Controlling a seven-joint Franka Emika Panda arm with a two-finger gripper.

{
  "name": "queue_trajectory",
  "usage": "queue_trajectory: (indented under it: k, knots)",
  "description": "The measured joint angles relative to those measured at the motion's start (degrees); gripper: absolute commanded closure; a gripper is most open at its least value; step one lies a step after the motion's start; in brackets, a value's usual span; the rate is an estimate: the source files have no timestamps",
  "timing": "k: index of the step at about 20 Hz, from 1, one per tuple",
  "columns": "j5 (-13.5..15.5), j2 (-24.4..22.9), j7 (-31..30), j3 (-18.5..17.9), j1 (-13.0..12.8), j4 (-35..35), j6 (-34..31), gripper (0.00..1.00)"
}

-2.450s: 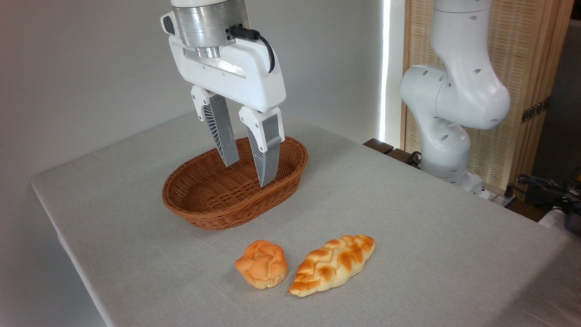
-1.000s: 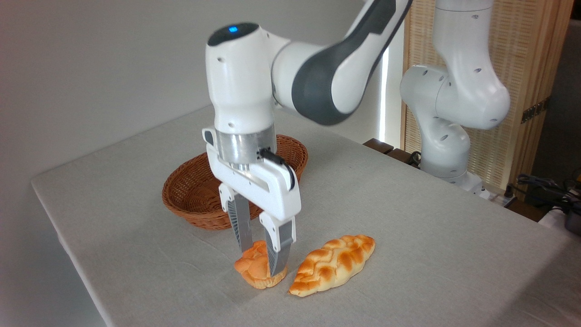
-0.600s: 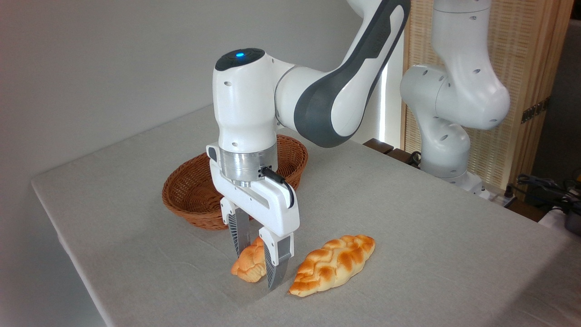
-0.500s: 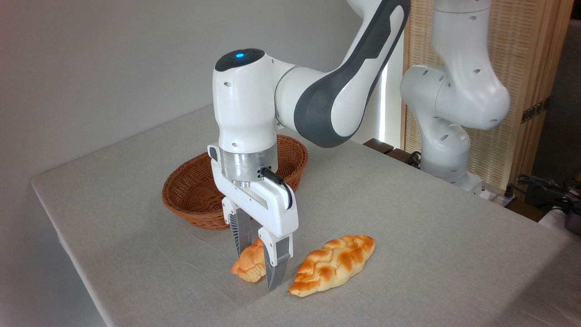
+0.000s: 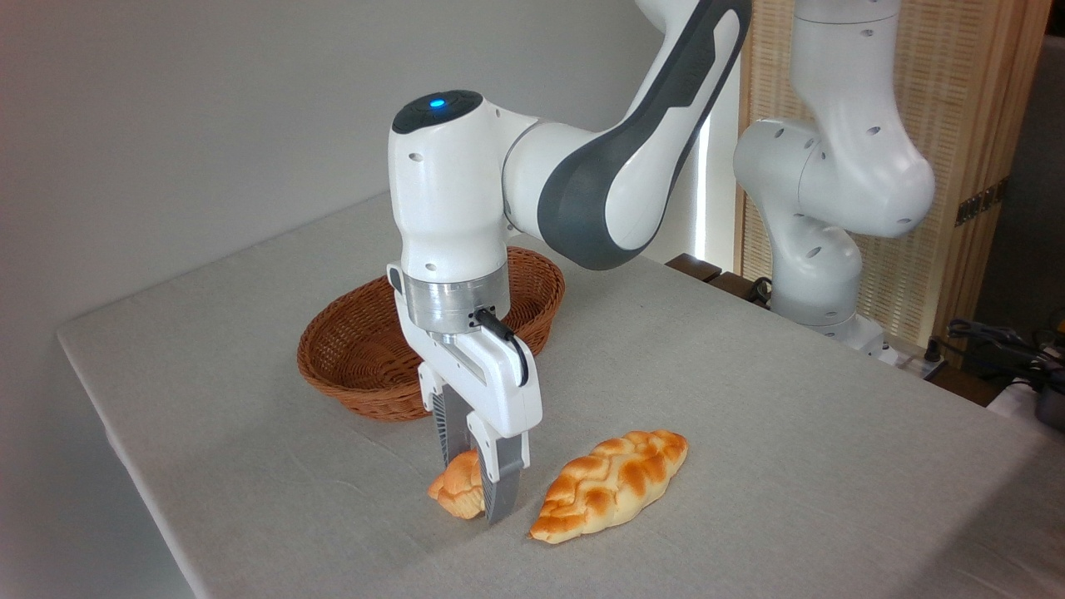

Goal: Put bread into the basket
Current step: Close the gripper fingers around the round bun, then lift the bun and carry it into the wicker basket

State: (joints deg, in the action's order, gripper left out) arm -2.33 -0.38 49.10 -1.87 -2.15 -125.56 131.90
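Since half a second ago the wrist has turned, so the end effector (image 5: pixel 474 487) now presents its narrow side to the camera, and the bread (image 5: pixel 456 492) has shifted slightly with it. Its fingers stand nearly wide open, just starting to close on the bread between them; the near finger hides part of the bread, so contact cannot be confirmed.

Step in hand: grasp under way, lift not yet begun. The bread sits on the desk (image 5: pixel 749 433), in front of the basket (image 5: pixel 349 366) and just beside the braided loaf (image 5: pixel 610 484), apart from it.

Next move: finish closing on the bread, raise vertically, clear the near rim, travel back over the basket, then release.

Appearance: small knotted bun, golden-orange crust, paler base. The basket appears empty.
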Motion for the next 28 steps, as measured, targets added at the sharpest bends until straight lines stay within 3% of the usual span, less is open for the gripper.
queue_trajectory:
  k: [6, 9, 14, 18, 19, 21, 22, 24, 26, 28]
  knots:
    - [0.0, -0.1, 0.0, -0.1, -0.2, 0.5, -1.2, 0.9]
    - [0.6, 0.2, 0.1, -0.5, 0.3, 5.6, -9.8, 0.9]
    - [9.8, 0.3, 0.0, -0.6, 0.3, 19.7, -27.8, 0.85]
    - [17.1, 0.8, -1.5, 1.8, 0.3, 21.0, -29.5, 0.83]
    - [17.8, 1.4, -3.2, 3.5, 0.3, 21.0, -29.5, 0.79]
    - [18.1, 3.2, -6.7, 7.1, 0.2, 21.0, -29.4, 0.61]
    - [18.1, 4.5, -8.9, 9.2, 0.2, 20.9, -28.8, 0.41]
    - [18.1, 7.6, -13.4, 13.1, 0.1, 20.9, -25.8, 0.14]
    - [18.1, 10.7, -17.0, 15.8, 0.0, 20.9, -21.8, 0.0]
    - [18.1, 12.8, -18.4, 16.8, 0.0, 21.0, -19.3, 0.0]
